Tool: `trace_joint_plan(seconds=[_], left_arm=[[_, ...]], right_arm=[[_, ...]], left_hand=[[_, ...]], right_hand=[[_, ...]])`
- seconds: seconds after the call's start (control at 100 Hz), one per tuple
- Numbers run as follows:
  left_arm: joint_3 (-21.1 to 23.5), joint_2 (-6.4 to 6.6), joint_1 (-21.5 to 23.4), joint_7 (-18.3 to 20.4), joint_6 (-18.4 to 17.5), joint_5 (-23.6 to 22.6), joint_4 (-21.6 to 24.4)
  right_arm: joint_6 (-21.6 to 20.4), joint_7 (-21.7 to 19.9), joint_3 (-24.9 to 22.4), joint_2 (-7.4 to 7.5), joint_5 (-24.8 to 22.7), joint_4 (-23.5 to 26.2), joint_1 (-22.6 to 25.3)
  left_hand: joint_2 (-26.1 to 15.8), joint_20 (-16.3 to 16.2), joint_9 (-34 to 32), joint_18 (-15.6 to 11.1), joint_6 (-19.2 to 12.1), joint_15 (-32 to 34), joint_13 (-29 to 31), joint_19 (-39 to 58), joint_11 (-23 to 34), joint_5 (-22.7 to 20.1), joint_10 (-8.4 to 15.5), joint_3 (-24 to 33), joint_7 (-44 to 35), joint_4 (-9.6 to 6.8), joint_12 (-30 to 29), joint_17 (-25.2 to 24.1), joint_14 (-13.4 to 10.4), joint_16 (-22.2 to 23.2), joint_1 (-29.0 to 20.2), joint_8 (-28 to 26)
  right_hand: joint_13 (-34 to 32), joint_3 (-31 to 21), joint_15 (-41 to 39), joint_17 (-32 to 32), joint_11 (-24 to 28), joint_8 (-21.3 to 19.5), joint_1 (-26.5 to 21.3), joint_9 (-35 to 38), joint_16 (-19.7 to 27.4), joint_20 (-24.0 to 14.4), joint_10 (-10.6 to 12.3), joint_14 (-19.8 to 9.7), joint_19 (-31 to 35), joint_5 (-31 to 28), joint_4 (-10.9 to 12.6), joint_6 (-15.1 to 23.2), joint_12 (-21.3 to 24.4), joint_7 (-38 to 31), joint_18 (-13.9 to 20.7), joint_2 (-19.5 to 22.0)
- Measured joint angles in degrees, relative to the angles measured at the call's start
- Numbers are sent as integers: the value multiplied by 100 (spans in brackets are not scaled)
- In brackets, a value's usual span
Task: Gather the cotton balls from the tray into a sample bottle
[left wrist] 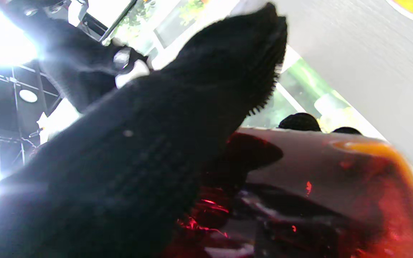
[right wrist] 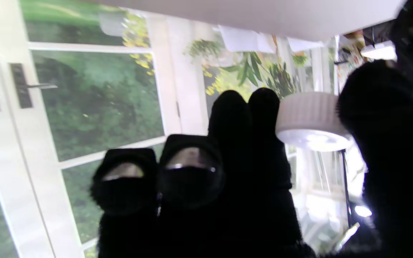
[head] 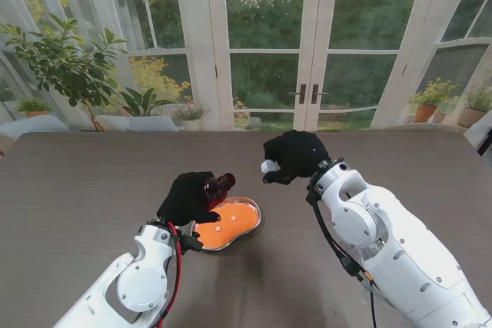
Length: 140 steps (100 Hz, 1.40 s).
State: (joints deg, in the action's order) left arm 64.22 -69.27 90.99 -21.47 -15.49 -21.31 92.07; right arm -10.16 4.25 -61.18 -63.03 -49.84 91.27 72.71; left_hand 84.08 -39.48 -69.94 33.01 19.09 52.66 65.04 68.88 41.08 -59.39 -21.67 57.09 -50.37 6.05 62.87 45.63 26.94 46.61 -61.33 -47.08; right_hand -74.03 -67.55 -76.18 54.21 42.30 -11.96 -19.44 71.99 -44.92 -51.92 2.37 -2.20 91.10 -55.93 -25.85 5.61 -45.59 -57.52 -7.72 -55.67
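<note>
My left robot hand, gloved in black, grips a dark amber bottle over the left edge of an orange tray on the brown counter. The bottle lies tilted in my grasp, its neck pointing away from me and toward the right. In the left wrist view the bottle fills the lower right of the frame as a reddish-brown glass wall, with my fingers wrapped across it and two fingertips showing over its far side.

My right robot hand hovers above the counter, farther from me than the tray and to its right, well apart from the bottle. It pinches a white ribbed cap. The right wrist view shows the cap clamped between my thumb and my two extended fingers, while the other two fingers curl inward.

A few small white cotton balls rest on the orange floor of the tray, which sits flat on the counter between my two arms. Whether any cotton lies inside the bottle I cannot tell.
</note>
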Motion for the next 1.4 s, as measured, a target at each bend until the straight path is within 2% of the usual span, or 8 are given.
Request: trace_joint_plan(seconds=[0.3, 0.44, 0.59, 0.87, 1.02, 1.4], left_arm=[[73, 11, 52, -36, 1, -62, 89], [79, 13, 53, -50, 0, -67, 89], [93, 13, 54, -52, -4, -76, 89], [109, 15, 72, -57, -1, -77, 105], [111, 16, 73, -57, 5, -77, 106], [109, 19, 73, -43, 48, -67, 108]], right_arm=[[-229, -61, 472, 149, -352, -1044, -491], [-498, -22, 824, 199, -536, -1514, -755], [-611, 33, 1213, 235, -561, -1966, -1016], [-727, 99, 1870, 249, -509, -2617, -1395], [-801, 305, 2203, 249, -500, -2915, -1576], [-1011, 453, 3039, 221, -357, -3448, -2051]], left_hand=[[0, 0, 0, 0, 0, 0, 0, 0, 0, 0, 0, 0, 0, 0, 0, 0, 0, 0, 0, 0], [0, 0, 0, 1, 0, 0, 0, 0, 0, 0, 0, 0, 0, 0, 0, 0, 0, 0, 0, 0], [0, 0, 0, 1, 0, 0, 0, 0, 1, 0, 0, 0, 0, 0, 0, 0, 0, 0, 0, 0], [0, 0, 0, 1, 0, 0, 0, 0, 1, 0, 0, 0, 0, 0, 0, 0, 0, 0, 0, 0], [0, 0, 0, 1, 0, 0, 0, 0, 1, 0, 0, 0, 0, 0, 0, 0, 0, 0, 0, 0], [0, 0, 0, 0, 0, 0, 0, 0, 1, 0, 0, 0, 0, 0, 0, 0, 0, 0, 0, 0]], right_hand=[[0, -1, 0, -12, 1, 0, -1, 0, 0, 0, 1, 0, 1, 6, 0, 0, 0, 0, 0, 1], [0, -1, 56, -33, 0, 0, -1, 0, 0, 1, 4, -2, 1, 6, 0, 0, 0, 0, 0, 1], [0, -1, 177, -79, 1, 0, -2, 0, 0, 3, 7, -2, 0, 6, 0, 0, 0, 0, 0, 1], [0, -2, 288, -133, 2, 0, -2, 0, 4, 69, 14, -4, 0, 7, 0, 0, 0, -1, 0, 1], [0, -3, 353, -144, 2, 3, -2, -1, 21, 69, 15, -4, -3, 7, 0, 0, 0, -2, 0, 1], [4, -44, 366, -147, 4, 81, -2, -2, 53, 71, 24, -6, -7, 9, 0, 0, 54, -6, 0, 1]])
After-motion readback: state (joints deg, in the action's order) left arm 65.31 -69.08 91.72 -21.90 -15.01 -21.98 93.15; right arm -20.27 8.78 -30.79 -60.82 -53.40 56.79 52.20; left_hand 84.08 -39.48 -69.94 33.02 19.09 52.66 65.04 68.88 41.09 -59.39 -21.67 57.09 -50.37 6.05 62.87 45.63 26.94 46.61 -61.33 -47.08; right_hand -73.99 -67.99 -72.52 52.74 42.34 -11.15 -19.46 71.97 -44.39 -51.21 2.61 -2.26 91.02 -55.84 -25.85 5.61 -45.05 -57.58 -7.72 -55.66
